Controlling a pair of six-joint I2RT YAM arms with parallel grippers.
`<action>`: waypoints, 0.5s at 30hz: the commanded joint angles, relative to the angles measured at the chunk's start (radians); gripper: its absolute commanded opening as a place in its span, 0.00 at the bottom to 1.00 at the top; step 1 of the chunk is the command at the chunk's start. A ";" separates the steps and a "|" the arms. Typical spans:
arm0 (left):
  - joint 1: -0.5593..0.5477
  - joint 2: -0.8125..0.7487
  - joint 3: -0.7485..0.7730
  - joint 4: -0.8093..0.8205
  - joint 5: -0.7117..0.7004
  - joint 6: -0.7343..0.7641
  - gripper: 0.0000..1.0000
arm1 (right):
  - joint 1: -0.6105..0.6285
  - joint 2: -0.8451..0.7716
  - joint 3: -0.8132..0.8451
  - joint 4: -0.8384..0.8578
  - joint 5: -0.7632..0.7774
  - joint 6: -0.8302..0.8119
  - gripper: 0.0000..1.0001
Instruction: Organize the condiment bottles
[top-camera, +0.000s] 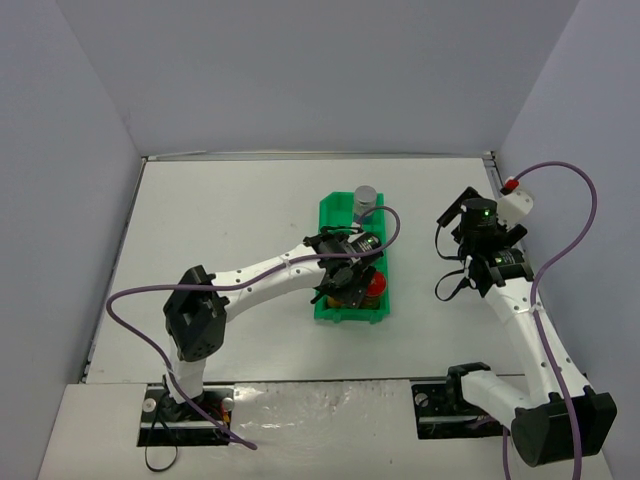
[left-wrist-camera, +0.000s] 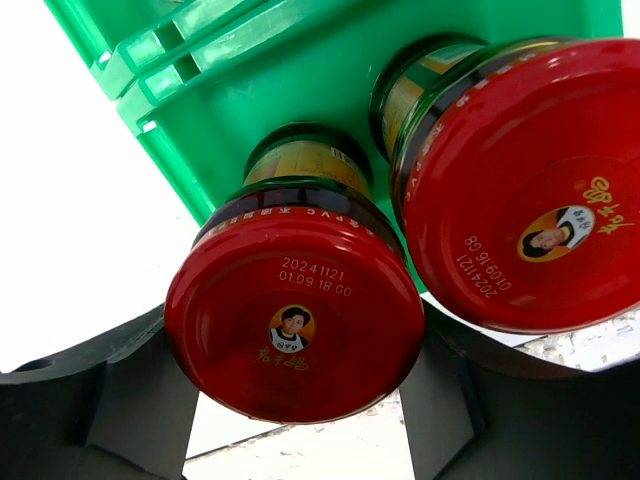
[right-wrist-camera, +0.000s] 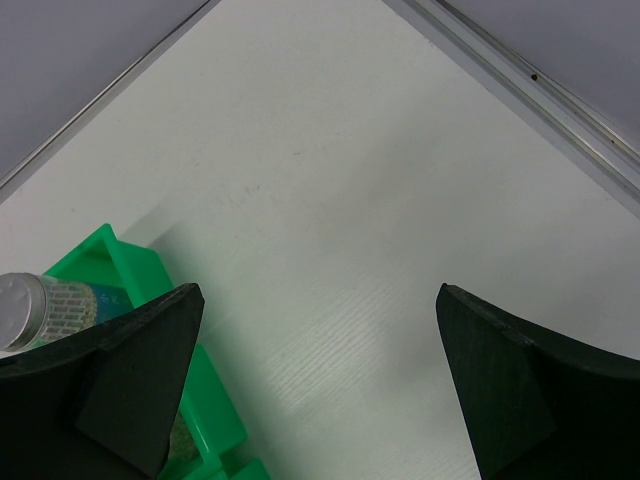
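My left gripper (top-camera: 346, 278) reaches down into the green bin (top-camera: 330, 215), shut on a red-capped jar (left-wrist-camera: 293, 310) with a dark finger on each side of its cap. That jar stands in the bin's near compartment beside a second red-capped jar (left-wrist-camera: 530, 190), seen from above as a red cap (top-camera: 374, 288). The black gripper (top-camera: 367, 242) shows in the middle of the bin. A silver-capped jar (top-camera: 366, 201) stands in the far compartment and appears again (right-wrist-camera: 30, 310) in the right wrist view. My right gripper (right-wrist-camera: 320, 340) hangs open above bare table, right of the bin.
The green bin's wall (left-wrist-camera: 300, 90) rises behind the two red caps. Grey walls enclose the white table (top-camera: 230, 220) on three sides, with a metal rail (right-wrist-camera: 540, 90) along its far right edge. Purple cables loop beside both arms.
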 joint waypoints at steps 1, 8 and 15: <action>-0.002 -0.038 0.045 0.051 0.006 -0.012 0.39 | -0.011 -0.007 0.008 0.029 0.019 0.003 1.00; -0.001 -0.046 0.042 0.061 0.002 0.001 0.82 | -0.011 -0.007 0.008 0.029 0.017 0.003 1.00; 0.000 -0.060 0.052 0.047 -0.014 0.004 0.91 | -0.011 -0.006 0.007 0.030 0.015 0.004 1.00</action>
